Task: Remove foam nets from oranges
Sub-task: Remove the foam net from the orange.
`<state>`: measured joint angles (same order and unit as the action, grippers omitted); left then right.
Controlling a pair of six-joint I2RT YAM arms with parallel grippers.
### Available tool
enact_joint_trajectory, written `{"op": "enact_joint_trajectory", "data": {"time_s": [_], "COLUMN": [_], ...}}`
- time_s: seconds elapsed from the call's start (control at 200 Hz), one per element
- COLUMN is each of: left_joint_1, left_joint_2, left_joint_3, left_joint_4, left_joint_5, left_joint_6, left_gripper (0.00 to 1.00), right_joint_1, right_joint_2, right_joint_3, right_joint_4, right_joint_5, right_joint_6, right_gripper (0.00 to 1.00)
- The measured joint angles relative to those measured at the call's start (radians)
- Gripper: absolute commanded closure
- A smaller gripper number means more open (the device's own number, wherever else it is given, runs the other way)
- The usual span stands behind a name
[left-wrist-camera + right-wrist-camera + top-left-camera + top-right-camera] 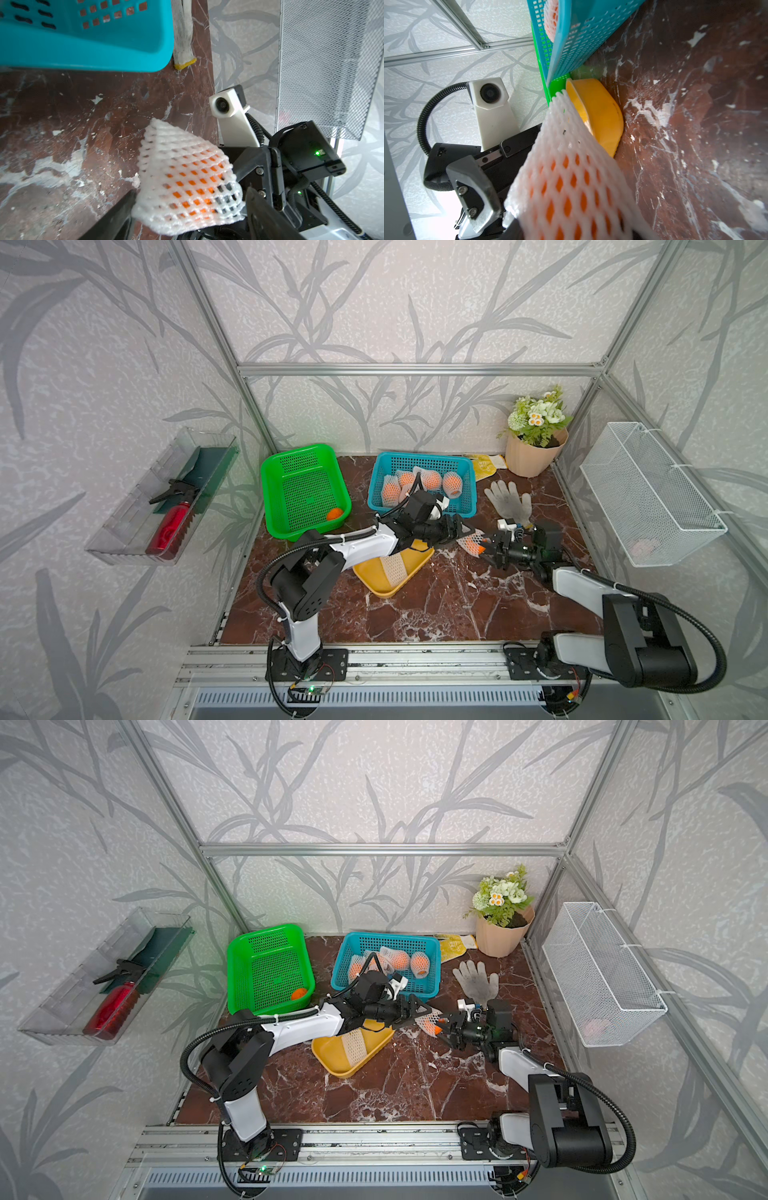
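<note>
An orange wrapped in a white foam net point(471, 542) hangs above the table between both arms. My right gripper point(485, 549) is shut on it from the right; in the right wrist view the netted orange point(571, 187) fills the space in front of the jaws. My left gripper point(467, 533) is open, and the net's loose end point(187, 176) lies between its wide-spread fingers point(126, 205). Several more netted oranges point(430, 479) lie in the blue basket point(419, 456). A bare orange point(334, 513) sits in the green basket point(297, 450). An empty foam net point(392, 568) lies on the yellow tray point(372, 576).
A white glove point(509, 497) lies right of the blue basket, and a flower pot point(534, 458) stands in the back right corner. A white wire basket point(648, 493) hangs on the right wall. A clear bin holding a red bottle point(168, 531) hangs on the left wall.
</note>
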<state>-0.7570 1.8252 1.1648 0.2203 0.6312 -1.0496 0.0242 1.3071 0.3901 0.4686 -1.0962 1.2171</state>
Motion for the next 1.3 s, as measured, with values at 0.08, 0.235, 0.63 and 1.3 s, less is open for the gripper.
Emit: {"op": "enact_joint_trajectory", "data": {"time_s": [0.08,0.235,0.63,1.3], "left_joint_1": [0.000,0.005,0.006,0.079], "left_joint_2": [0.008,0.029,0.030,-0.030], "left_joint_3": [-0.003,-0.004,-0.014,-0.015], "left_joint_4": [0.028,0.029,0.050,-0.184], "left_joint_5": [0.000,0.001,0.003,-0.032], "left_joint_6": [-0.022,-0.028,-0.055,0.109], "left_gripper": [0.29,0.41,0.95,1.00], "right_joint_1": [0.000,0.000,0.000,0.000], "right_joint_2": [0.003,0.003,0.003,-0.149], "right_joint_3": [-0.020,-0.035,-0.040,0.129], "right_joint_4": [0.051,0.106,0.131,-0.553], "right_joint_5": [-0.006,-0.013,-0.013,0.049], "right_joint_6": [0.039,0.083,0.114,-0.266], "right_gripper": [0.59,0.60,0.60,0.51]}}
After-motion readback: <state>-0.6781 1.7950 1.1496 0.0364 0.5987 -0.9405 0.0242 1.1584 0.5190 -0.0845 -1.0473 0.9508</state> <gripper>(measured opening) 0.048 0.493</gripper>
